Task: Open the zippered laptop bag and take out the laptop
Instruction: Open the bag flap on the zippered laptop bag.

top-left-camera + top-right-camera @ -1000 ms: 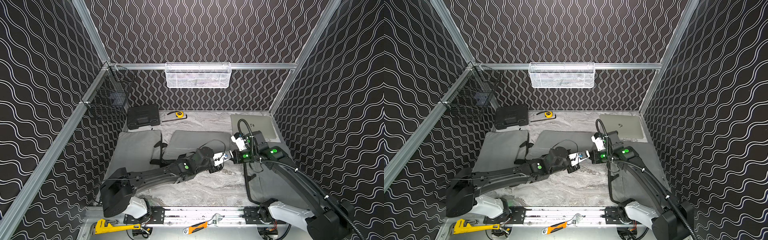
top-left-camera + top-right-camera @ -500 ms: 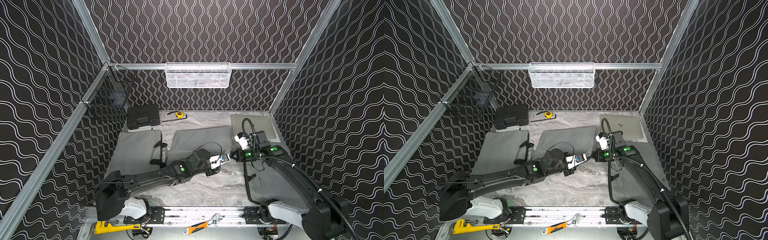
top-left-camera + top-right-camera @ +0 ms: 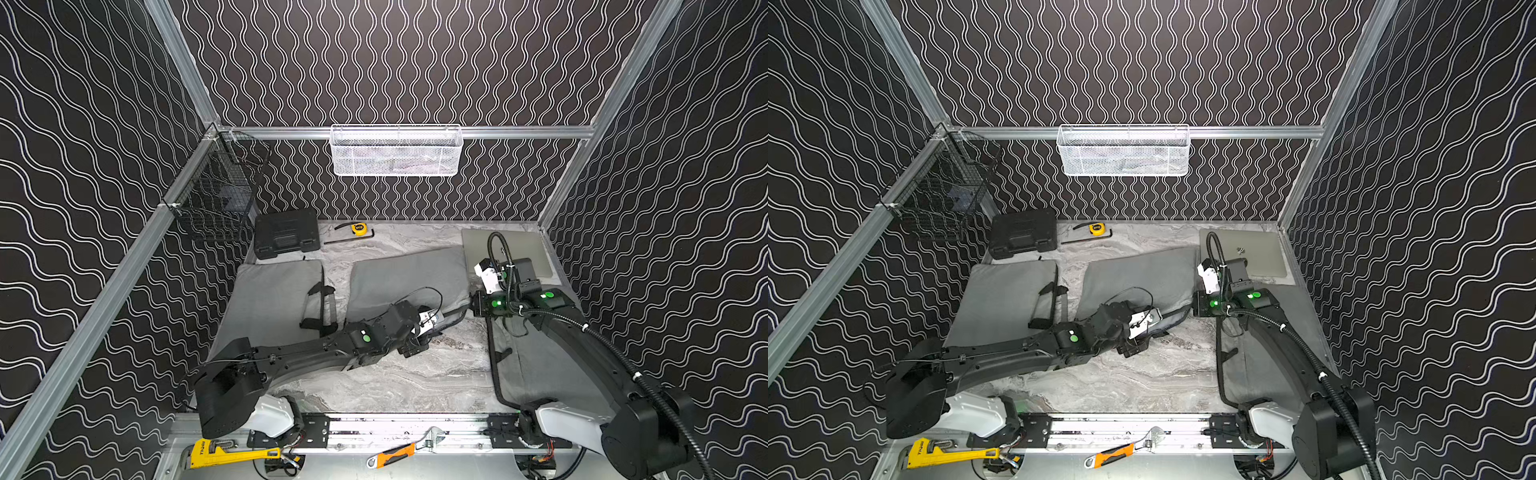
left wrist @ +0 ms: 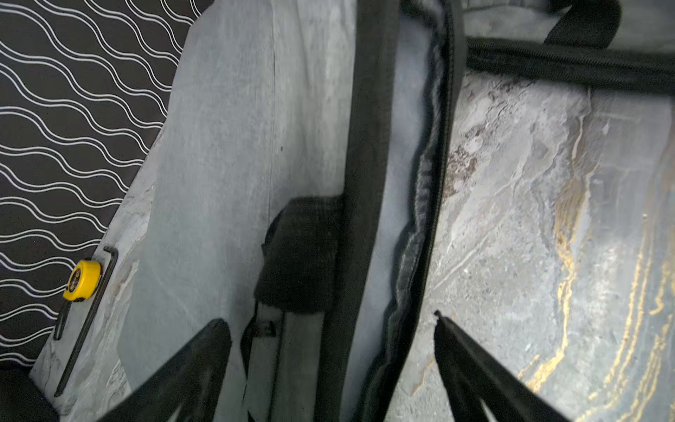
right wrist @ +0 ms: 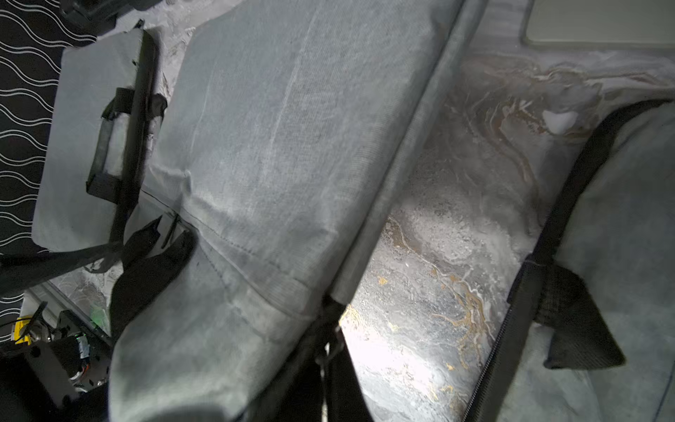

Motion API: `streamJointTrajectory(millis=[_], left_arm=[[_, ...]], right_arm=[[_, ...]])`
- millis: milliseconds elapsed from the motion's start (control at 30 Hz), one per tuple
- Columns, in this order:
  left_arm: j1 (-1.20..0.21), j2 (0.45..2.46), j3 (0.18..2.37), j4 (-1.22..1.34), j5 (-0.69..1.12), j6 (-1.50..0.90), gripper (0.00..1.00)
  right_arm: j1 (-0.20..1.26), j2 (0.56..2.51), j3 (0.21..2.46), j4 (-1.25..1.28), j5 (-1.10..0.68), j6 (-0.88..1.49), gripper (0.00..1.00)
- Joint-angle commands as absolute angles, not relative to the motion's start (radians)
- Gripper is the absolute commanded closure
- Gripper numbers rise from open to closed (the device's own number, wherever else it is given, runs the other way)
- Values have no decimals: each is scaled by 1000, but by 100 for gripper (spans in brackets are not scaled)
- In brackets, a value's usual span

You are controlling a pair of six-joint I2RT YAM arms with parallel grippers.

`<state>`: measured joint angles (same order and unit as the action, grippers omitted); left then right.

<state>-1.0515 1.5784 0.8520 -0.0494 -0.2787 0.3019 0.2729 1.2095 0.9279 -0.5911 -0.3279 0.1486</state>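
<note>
The grey zippered laptop bag [image 3: 399,282] [image 3: 1133,274] lies mid-table, and its black zipper [image 4: 438,153] gapes along the front edge. My left gripper [image 3: 434,332] [image 4: 327,319] stands open astride that edge, one finger over the cloth and one over the table, holding nothing. At the bag's front right corner my right gripper [image 3: 473,305] [image 5: 328,350] is shut on the zipper pull. A silver laptop [image 3: 523,249] [image 3: 1254,249] lies flat at the back right, outside the bags. I cannot tell what is inside the bag.
A second grey bag [image 3: 274,299] lies to the left, a third [image 3: 536,361] under my right arm. A black case [image 3: 286,235], yellow tape measure [image 3: 358,227] and hex key [image 3: 349,239] sit at the back. A white basket [image 3: 395,149] hangs on the back wall.
My left gripper has opened, let go and drawn back toward the front left. The right gripper has stayed shut and moved right and back, and the bag has swung with it.
</note>
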Motion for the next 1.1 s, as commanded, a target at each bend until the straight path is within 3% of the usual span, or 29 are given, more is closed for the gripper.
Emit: streamJointTrajectory(millis=[0, 300, 367, 400, 433, 467, 500, 633, 767, 933, 1067], left_arm=[[-1033, 1598, 840, -52, -378, 234, 10], [-944, 1651, 834, 0, -355, 152, 28], [-935, 1668, 844, -4, -350, 151, 37], [-934, 1673, 855, -16, -351, 151, 51], [-934, 1674, 870, -38, -347, 148, 77], [-934, 1669, 883, -60, -341, 145, 94], [-934, 1658, 893, -82, -334, 135, 100], [-934, 1594, 900, -108, -234, 47, 100], [-934, 1583, 965, -115, -107, -65, 100], [-934, 1655, 1118, -167, -18, -223, 100], [-930, 1706, 1190, -179, -10, -334, 100]], right_arm=[[273, 1211, 926, -506, -354, 137, 100], [273, 1216, 893, -467, -350, 138, 100], [273, 1227, 880, -442, -361, 151, 100], [272, 1234, 875, -425, -367, 160, 100], [273, 1244, 873, -411, -370, 168, 100], [272, 1254, 875, -402, -369, 172, 100], [272, 1268, 884, -396, -364, 177, 100], [272, 1327, 922, -320, -347, 212, 100], [271, 1376, 960, -230, -327, 254, 92], [270, 1342, 1029, -268, -267, 276, 57], [271, 1179, 958, -303, -185, 290, 46]])
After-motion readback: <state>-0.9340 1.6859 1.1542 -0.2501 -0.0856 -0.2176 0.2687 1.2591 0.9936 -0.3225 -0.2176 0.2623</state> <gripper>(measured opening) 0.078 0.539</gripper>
